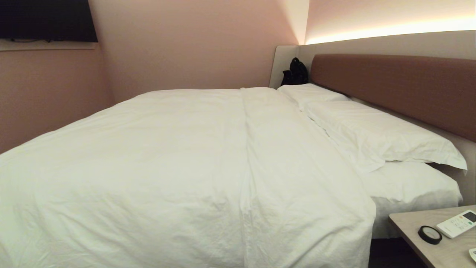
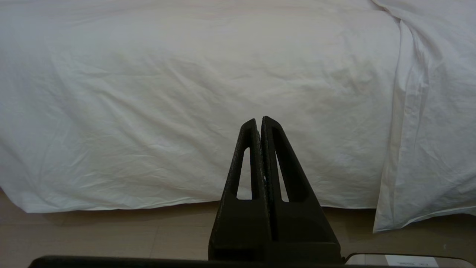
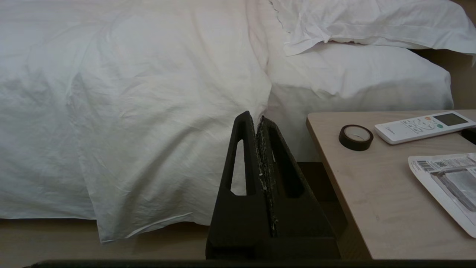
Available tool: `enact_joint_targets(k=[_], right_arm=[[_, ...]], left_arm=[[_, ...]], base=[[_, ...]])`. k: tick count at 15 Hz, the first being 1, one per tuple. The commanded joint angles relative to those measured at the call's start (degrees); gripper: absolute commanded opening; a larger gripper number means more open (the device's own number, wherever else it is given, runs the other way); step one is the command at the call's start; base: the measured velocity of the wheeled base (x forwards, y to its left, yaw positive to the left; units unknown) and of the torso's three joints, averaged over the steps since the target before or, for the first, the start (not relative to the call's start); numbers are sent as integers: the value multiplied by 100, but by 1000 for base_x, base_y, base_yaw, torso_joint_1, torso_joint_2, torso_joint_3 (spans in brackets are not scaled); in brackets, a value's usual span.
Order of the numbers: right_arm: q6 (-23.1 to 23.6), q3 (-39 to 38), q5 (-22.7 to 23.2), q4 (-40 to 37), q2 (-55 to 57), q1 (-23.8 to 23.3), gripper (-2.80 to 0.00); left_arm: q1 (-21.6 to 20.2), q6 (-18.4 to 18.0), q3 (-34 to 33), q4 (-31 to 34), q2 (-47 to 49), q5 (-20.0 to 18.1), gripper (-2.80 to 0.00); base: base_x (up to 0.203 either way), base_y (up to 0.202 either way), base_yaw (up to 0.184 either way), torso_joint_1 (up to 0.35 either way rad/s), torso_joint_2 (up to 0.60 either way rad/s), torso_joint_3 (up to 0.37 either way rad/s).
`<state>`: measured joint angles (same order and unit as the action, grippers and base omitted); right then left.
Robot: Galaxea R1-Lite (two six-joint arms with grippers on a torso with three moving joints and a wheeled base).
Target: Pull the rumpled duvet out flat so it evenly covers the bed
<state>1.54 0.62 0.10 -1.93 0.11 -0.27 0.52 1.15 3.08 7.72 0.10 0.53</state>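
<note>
The bed [image 1: 394,85] stood along the wall, its brown padded headboard running down one side. The white duvet [image 1: 186,167] lay spread over most of it and hung over the near edge almost to the floor [image 2: 111,234]. Two white pillows [image 1: 372,134] lay in a row against the headboard. At the bed's near corner stood a bedside table [image 3: 372,201], and on it a roll of black tape [image 3: 356,137], a white remote control [image 3: 424,126] and a printed packet [image 3: 446,186].
</note>
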Motion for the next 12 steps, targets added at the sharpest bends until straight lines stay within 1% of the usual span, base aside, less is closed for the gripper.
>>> enact_joint_targets(k=[1,12], right_arm=[[5,-1,-1,-1,-2,0,-280],[5,-1,-1,-1,-2,0,-280]], left_arm=[[0,9,-1,2,-1,0,-280],[0,17,8,2,-1,-9,-280]], base=[[0,0,0,0,0,0],[0,0,0,0,0,0]])
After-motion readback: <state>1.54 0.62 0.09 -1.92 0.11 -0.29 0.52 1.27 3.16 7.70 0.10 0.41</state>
